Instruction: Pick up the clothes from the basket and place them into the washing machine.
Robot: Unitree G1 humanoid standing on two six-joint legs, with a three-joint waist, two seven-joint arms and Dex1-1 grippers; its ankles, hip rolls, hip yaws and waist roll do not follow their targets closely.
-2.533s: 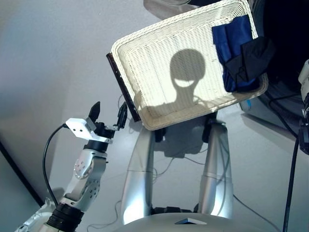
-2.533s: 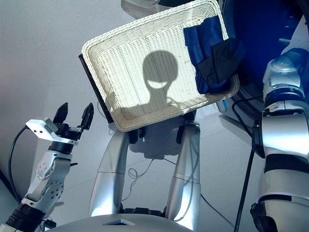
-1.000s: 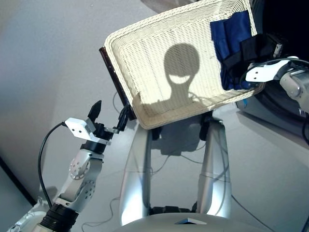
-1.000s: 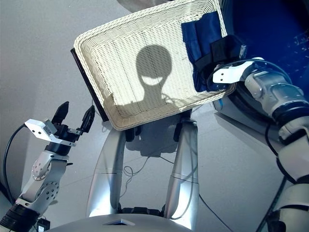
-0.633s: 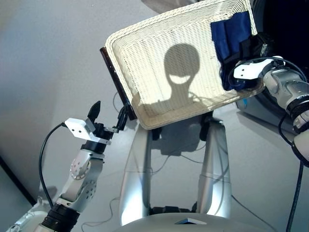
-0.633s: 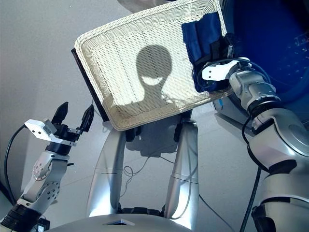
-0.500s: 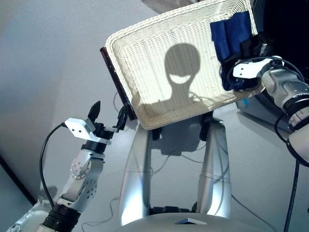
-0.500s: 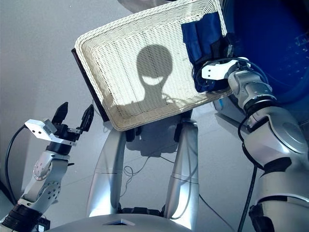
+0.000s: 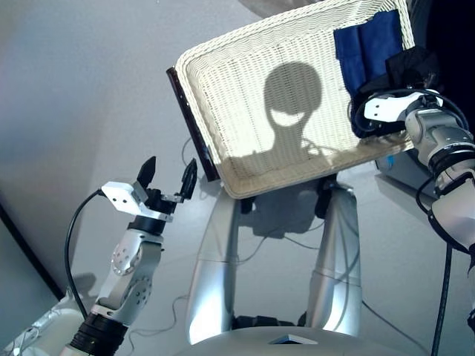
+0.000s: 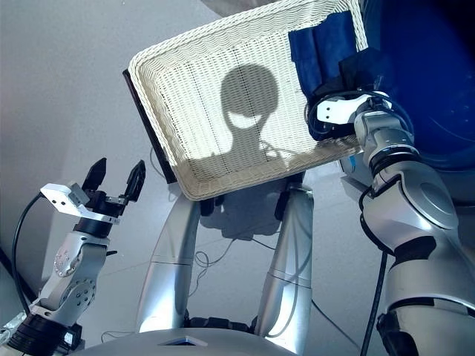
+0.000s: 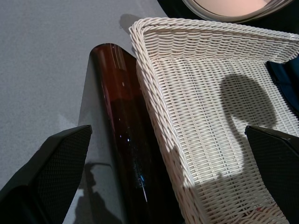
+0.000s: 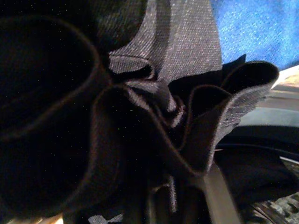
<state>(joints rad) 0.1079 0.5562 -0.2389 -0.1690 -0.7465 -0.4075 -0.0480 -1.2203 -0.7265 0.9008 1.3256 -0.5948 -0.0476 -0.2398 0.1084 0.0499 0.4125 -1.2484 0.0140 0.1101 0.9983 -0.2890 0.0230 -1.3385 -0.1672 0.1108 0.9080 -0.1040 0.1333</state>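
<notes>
Most of the basket [image 9: 245,96] floor lies bare; black cloth [image 9: 412,65] and navy cloth [image 9: 364,44] crowd 1 corner

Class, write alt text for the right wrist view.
Bunched black cloth fills nearly the whole view, folded into dark ruffles right against the camera. A patch of blue cloth shows beyond it in one corner.
</notes>
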